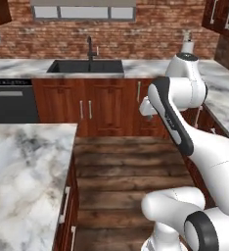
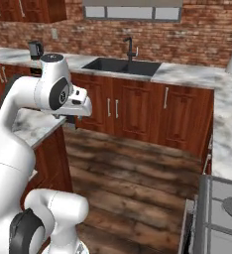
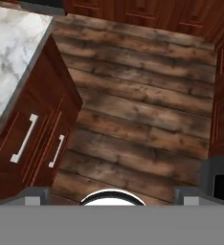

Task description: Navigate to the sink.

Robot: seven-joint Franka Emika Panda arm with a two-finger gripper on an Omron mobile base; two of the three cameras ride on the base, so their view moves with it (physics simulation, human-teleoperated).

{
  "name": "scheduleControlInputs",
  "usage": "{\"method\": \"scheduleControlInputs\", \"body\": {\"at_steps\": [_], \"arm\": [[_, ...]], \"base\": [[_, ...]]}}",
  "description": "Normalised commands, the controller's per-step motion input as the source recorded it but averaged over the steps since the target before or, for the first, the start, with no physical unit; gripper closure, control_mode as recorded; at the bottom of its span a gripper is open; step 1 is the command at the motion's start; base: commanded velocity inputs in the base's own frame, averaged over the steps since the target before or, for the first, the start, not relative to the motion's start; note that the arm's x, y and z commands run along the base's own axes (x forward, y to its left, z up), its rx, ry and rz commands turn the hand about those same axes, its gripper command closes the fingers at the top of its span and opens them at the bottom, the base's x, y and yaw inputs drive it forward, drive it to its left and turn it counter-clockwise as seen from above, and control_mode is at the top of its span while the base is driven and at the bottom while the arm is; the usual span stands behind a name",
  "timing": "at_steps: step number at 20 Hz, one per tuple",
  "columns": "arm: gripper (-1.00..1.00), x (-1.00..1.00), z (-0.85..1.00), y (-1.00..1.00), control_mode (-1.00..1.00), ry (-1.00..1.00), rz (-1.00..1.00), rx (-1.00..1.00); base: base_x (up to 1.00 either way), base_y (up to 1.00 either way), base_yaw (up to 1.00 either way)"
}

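Sink [image 1: 85,66], black and rectangular, under dark faucet [image 1: 90,48].

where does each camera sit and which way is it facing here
Left base view: behind the arm on its left, facing the brick wall and the sink; the white arm climbs from the lower right.
Right base view: behind the arm on its right, facing the same sink, with a stove top at lower right; the arm rises from the lower left.
Hand view: on the hand, looking down at the wooden floor and a marble counter corner; dark finger tips at the bottom.
Both base views share the sink, its faucet and the floor.
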Motion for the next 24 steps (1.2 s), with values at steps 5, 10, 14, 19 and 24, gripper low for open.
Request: {"method": "scheduleControlInputs", "body": {"at_steps": [5,10,14,19,24], "arm": [[-1.00,0.00,0.00,0.00,1.00,0.00,0.00,0.00],[-1.00,0.00,0.00,0.00,1.00,0.00,0.00,0.00],[-1.00,0.00,0.00,0.00,1.00,0.00,0.00,0.00],[-1.00,0.00,0.00,0.00,1.00,0.00,0.00,0.00],[-1.00,0.00,0.00,0.00,1.00,0.00,0.00,0.00]], "base": [[1.00,-0.46,0.00],[1.00,-0.51,0.00],[1.00,-0.40,0.07],[1.00,-0.31,0.15],[1.00,-0.40,0.21]]}}
